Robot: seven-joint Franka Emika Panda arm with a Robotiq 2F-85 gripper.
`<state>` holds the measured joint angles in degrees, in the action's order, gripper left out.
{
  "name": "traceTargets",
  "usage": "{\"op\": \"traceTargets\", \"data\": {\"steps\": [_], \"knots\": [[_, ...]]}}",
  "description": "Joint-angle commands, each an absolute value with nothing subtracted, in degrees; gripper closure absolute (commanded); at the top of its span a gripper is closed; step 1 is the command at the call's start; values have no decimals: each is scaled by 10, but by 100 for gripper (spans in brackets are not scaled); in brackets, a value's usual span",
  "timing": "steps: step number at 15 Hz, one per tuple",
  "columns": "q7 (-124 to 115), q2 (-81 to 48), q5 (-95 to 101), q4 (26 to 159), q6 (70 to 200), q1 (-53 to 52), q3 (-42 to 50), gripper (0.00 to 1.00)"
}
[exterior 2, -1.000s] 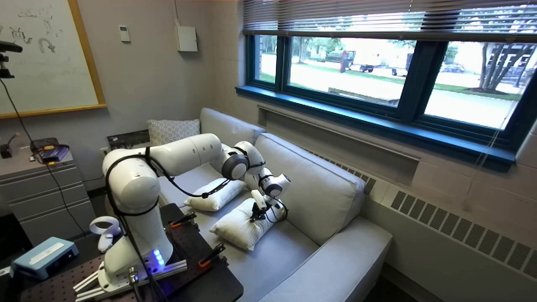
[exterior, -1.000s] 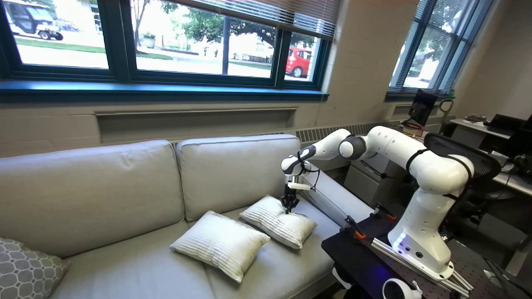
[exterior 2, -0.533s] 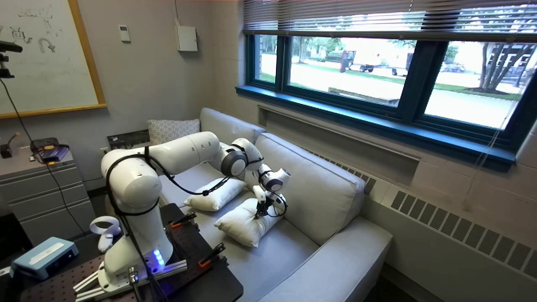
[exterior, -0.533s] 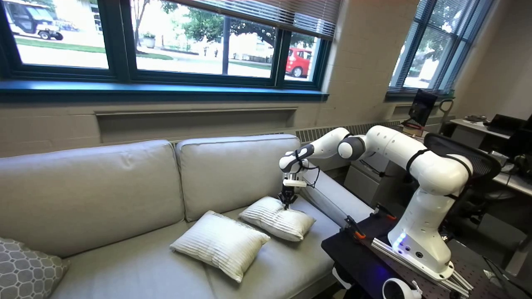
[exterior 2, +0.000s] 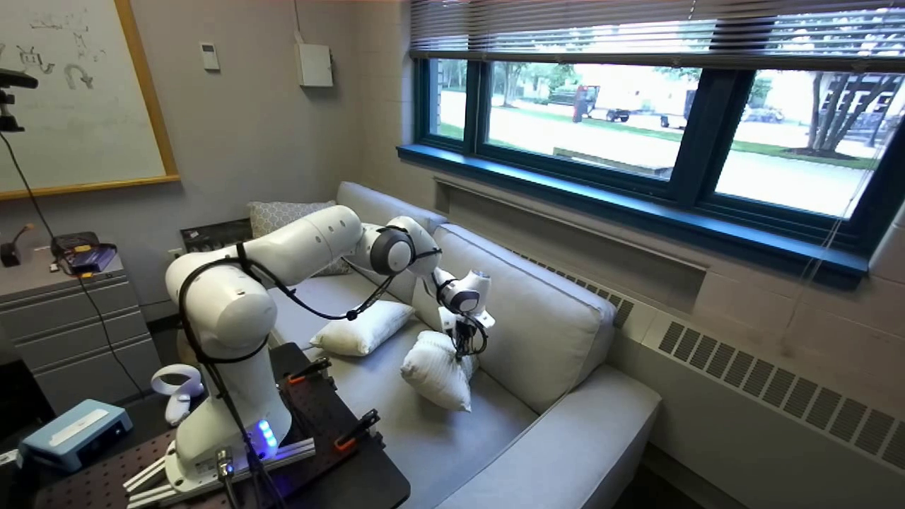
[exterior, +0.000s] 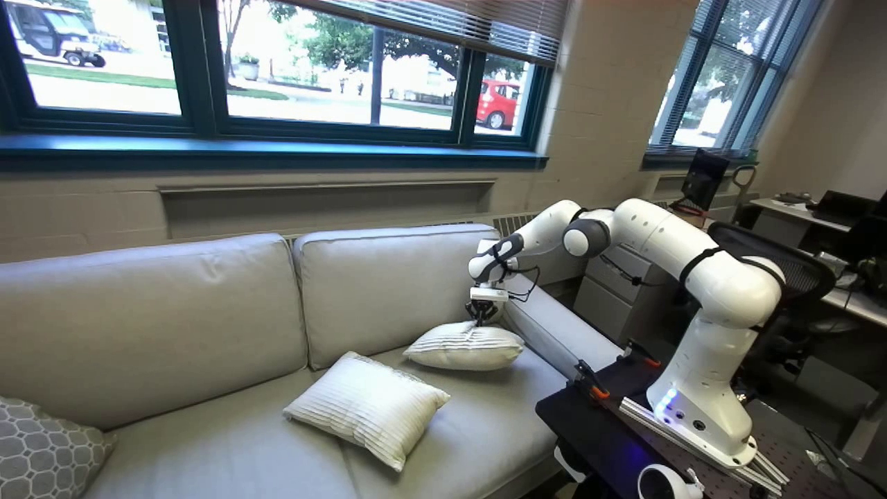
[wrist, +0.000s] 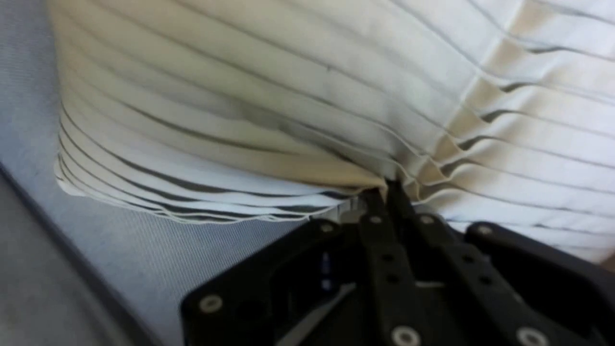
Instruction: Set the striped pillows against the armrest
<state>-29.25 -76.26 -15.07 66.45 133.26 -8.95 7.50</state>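
Progress: no placement against the armrest [exterior 2: 565,445] was yet completed; one was judged to be under way.
Held striped pillow [exterior: 461,350]: tilted near the backrest [exterior: 398,291], apart from the armrest; whether it was clear of the seat [exterior: 229,436] could not be told.
Gripper [wrist: 390,190]: the jaws were pressed together on a pinched fold of that pillow.
Second striped pillow [exterior: 367,409]: laid flat on the seat, unheld, farther from the armrest.
Remaining: both pillows were judged to need setting in place.
Surface: the seat was pale-upholstered, with a patterned pillow [exterior: 48,454] at its far end.
Room: a window [exterior: 332,86] was set above the backrest, and a whiteboard [exterior 2: 78,106] was mounted elsewhere.
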Motion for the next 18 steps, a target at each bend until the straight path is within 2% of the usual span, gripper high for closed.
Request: {"op": "traceTargets", "data": {"steps": [1,6,10,14,18], "knots": [[-364,-680,-173,807,1463,-135,108,94],[-519,-630,-171,959,1648,-220,147,94],[-666,-603,-188,1088,1757,-351,233,94],[-788,-591,-249,1217,1814,-505,325,94],[-889,-586,-329,1351,1814,-666,407,94]]}}
